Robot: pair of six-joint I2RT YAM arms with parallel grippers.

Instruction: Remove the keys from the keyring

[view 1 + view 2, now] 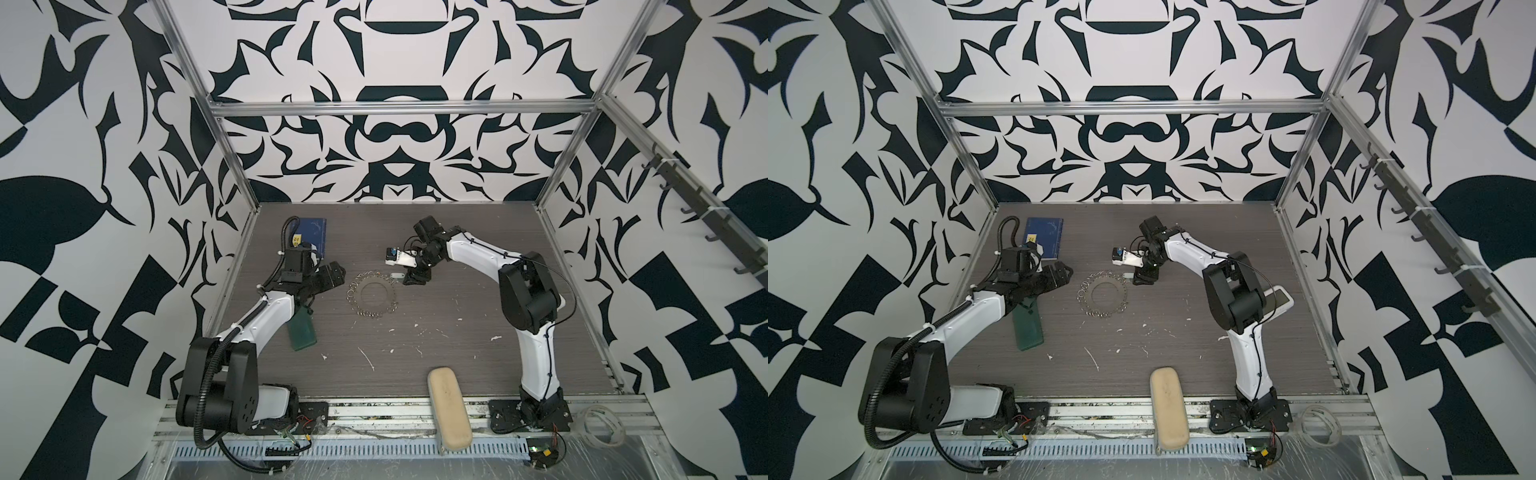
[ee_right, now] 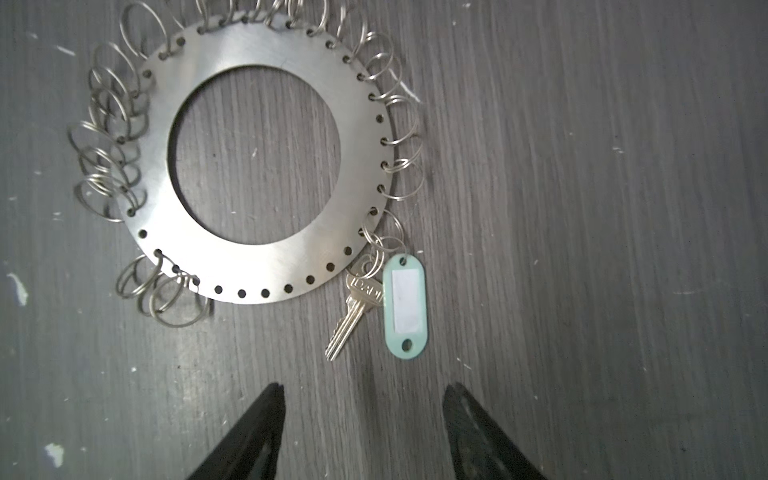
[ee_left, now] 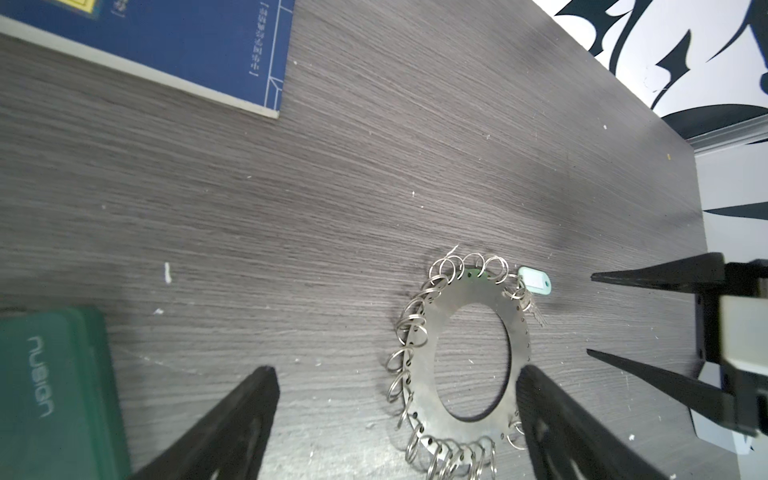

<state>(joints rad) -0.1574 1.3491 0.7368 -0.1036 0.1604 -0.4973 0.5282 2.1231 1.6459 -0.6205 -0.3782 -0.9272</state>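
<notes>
At the left of the desk (image 1: 461,245) a green case (image 1: 302,332) lies partly under the left arm, with a blue book (image 1: 316,232) behind it near the back wall. The left claw (image 3: 397,371) hangs just left of the keyring (image 2: 257,270), its fingers spread wide and holding nothing. The keyring lies flat near the desk's middle, a metal disc fringed with small wire rings. The keys (image 2: 352,313), one small key and a pale green tag (image 2: 405,305), lie on the desk at the keyring's right edge, hooked to one of those rings. The right claw (image 2: 365,388) is just beside them, fingers apart, gripping nothing.
</notes>
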